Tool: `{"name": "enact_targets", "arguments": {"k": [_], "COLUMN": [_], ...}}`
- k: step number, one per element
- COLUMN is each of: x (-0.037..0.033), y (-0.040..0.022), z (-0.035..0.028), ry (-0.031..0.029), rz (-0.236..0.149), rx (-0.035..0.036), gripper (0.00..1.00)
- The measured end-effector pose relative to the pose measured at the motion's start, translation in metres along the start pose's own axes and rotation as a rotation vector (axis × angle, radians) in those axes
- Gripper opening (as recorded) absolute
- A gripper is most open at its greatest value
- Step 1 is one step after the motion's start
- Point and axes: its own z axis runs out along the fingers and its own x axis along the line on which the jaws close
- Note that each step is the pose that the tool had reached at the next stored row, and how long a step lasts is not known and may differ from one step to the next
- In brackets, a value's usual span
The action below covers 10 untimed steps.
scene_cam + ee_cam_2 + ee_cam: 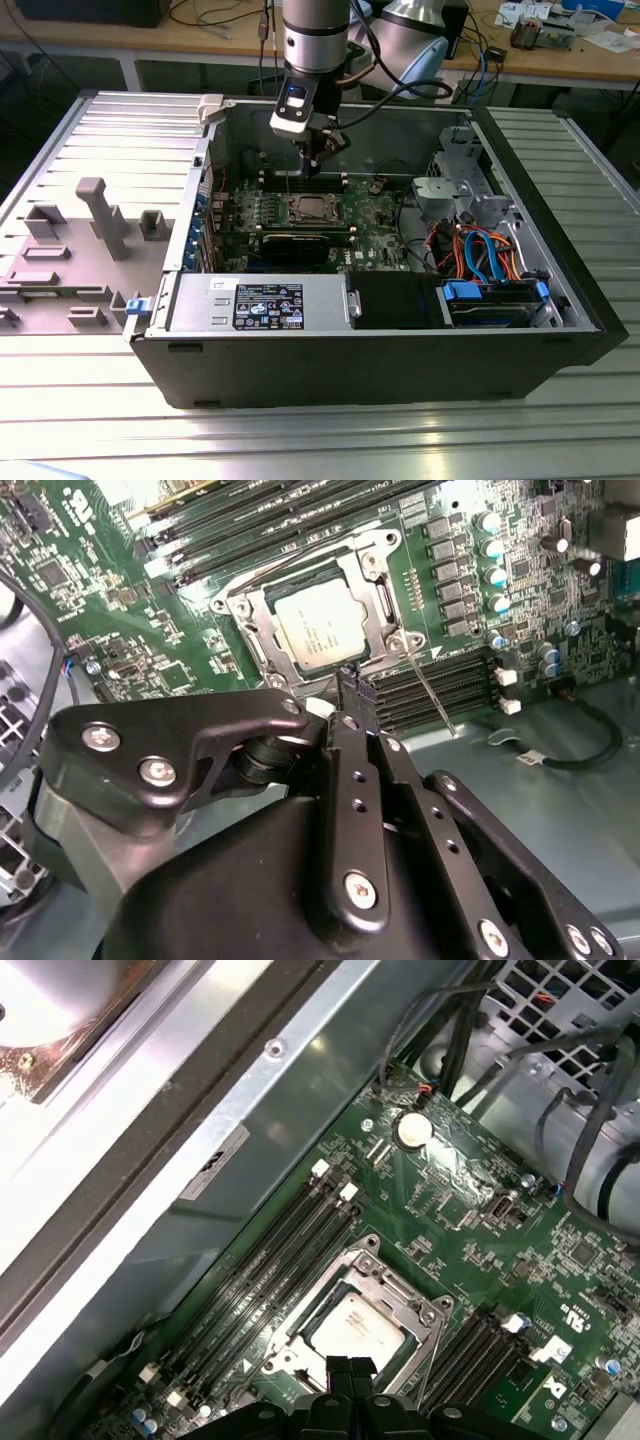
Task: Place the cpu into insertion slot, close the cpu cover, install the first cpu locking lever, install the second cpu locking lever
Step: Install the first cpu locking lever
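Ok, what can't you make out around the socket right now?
The cpu cover: its edge nearest the pincer is hidden behind it in both wrist views.
Whether the pincer tip touches the cover: second wrist view, the tip overlaps it.
Whether the locking lever is latched: too small in the exterior view, but the second wrist view shows it sticking out, unlatched.

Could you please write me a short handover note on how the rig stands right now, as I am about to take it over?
Tool: shut, holding nothing, close over the socket's edge.
Things: the cpu lies in the insertion slot; the cpu cover appears to lie down around it.
Done: cpu placed, cover apparently closed.
Left: both locking levers. One thin lever sticks out free from the socket's side and looks unlatched.
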Motion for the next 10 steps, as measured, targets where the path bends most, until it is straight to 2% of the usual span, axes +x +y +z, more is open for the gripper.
{"name": "enact_targets", "arguments": {"k": [5,10], "x": [0.0,0.0], "y": [0.0,0.0], "z": [0.0,0.0], "ry": [0.0024,0.0027], "rz": [-0.061,-0.07], "rx": [-0.0002,-0.0002], "gripper": [0.11,0.11]}}
